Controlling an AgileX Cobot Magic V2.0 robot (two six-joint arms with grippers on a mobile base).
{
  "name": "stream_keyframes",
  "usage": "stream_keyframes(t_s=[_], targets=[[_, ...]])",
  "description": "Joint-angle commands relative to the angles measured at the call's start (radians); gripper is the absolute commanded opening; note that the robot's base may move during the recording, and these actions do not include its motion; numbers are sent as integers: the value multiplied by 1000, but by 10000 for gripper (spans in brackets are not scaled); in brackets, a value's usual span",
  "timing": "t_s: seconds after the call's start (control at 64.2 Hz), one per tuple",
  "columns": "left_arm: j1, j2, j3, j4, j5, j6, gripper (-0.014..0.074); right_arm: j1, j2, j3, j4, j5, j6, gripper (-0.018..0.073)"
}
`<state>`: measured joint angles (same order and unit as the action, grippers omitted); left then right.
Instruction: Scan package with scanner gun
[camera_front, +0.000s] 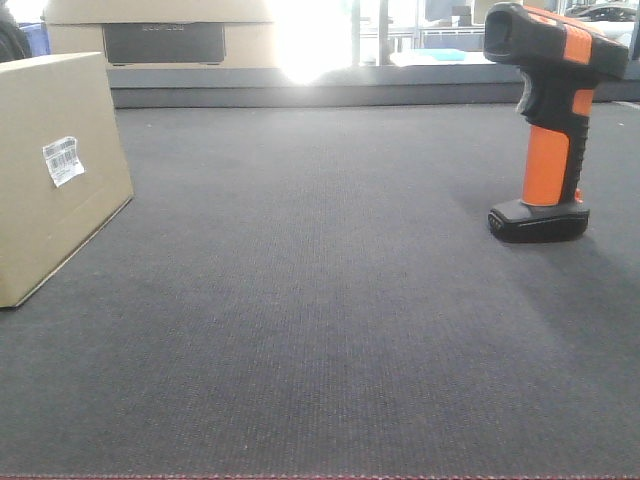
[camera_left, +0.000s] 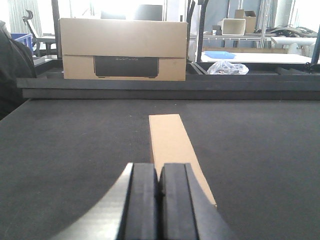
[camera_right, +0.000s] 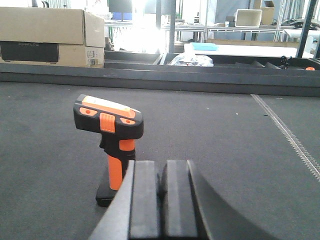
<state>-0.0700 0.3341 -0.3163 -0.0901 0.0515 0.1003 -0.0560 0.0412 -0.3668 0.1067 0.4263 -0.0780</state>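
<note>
your scanner gun (camera_front: 548, 125) stands upright on its base on the dark mat (camera_front: 320, 330), well right of the package (camera_front: 55, 170), open mat between them. your right gripper (camera_right: 161, 200), fingers pressed together, sits just beside it; the left gripper (camera_left: 159, 200), likewise closed, faces the package's top edge.

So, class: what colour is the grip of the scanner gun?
Orange, with black trim, on the scanner gun; the exterior front-facing view shows it best.

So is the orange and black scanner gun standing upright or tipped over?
Upright. The orange and black scanner gun stands on its flat black base on the dark mat, handle vertical, head on top; the right wrist view shows the same.
</note>
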Motion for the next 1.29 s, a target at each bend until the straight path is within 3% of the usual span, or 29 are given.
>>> stream_keyframes(t_s=[0.0,0.047,0.296,0.498,0.732,1.277], targets=[[-5,-15,8,57,-16,-7,-111,-6,-3,2,-2,-13,1,-153],[7,-31,22,90,6,-7,-111,-6,-3,2,-2,-13,1,-153],[107,-196,151,67,42,-7,-111,-6,-3,2,-2,-13,1,-153],[110,-334,314,67,0,-7,-111,-6,-3,2,-2,-13,1,-153],[105,-334,316,25,7,-7,-111,-6,-5,2,-2,-13,1,-153],[105,-334,316,25,-17,-7,-111,-6,-5,2,-2,-13,1,-153]])
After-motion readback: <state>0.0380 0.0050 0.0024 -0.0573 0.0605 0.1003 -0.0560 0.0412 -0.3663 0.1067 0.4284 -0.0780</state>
